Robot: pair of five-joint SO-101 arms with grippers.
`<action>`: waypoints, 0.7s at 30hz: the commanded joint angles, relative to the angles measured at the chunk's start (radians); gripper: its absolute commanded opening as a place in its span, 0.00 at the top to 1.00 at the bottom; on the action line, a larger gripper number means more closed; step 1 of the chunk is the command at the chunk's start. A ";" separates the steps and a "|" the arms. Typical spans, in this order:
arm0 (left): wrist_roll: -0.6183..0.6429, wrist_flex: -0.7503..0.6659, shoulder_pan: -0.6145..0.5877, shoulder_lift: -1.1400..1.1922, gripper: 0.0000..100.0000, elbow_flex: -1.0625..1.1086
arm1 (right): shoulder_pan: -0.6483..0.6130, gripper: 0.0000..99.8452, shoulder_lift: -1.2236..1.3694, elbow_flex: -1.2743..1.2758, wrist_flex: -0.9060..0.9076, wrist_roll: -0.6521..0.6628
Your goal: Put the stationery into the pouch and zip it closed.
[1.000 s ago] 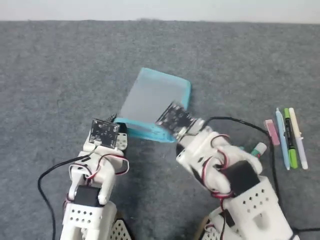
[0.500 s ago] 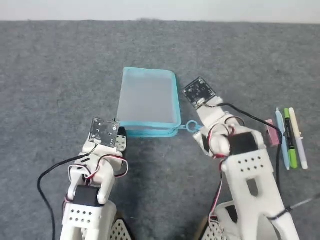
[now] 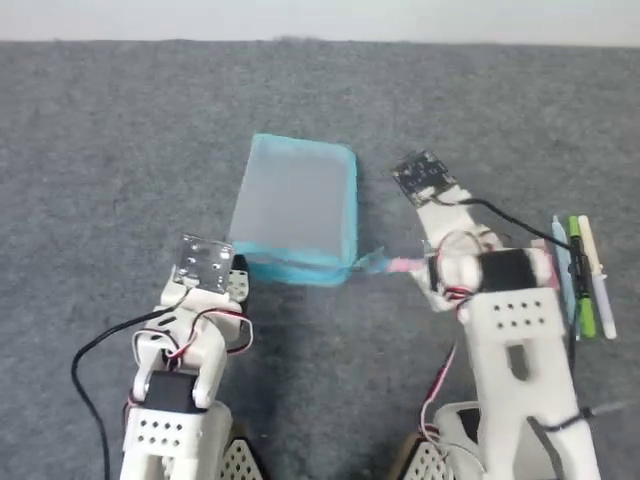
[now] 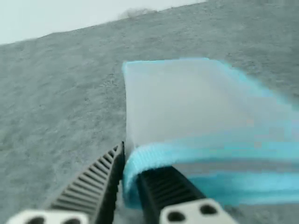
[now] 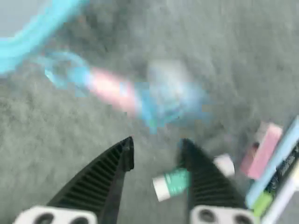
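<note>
Firmly in left pincer (image 4: 130, 164), one corner of the pouch (image 4: 196, 107); right pincer (image 5: 157, 142) agape above a green-capped stick (image 5: 174, 183).

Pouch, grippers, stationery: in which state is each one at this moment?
pouch, on the table, near corner pinched; zip open or closed cannot be told.
left gripper, jaws shut on the pouch's teal edge.
right gripper, jaws open.
pens, lying side by side on the table, outside the pouch.
green and white marker, lying on the table, outside the pouch.
</note>
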 commanded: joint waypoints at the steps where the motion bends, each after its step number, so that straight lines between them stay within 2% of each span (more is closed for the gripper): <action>1: 0.014 0.005 0.008 -0.017 0.99 -0.065 | 0.067 0.73 -0.079 -0.110 0.154 0.077; 3: 0.014 0.005 0.008 -0.017 0.99 -0.065 | 0.151 0.75 -0.088 -0.141 0.180 0.118; 6: 0.014 0.005 0.008 -0.017 0.99 -0.065 | 0.321 0.78 -0.064 -0.161 0.174 0.247; 12: 0.014 0.005 0.011 -0.012 0.99 -0.064 | 0.625 0.78 0.125 -0.161 0.053 0.474; 16: 0.012 0.005 0.104 -0.015 0.99 -0.028 | 0.733 0.78 0.297 -0.169 -0.045 0.534; 21: 0.009 0.006 0.199 -0.017 0.99 -0.002 | 0.776 0.78 0.444 -0.169 -0.156 0.566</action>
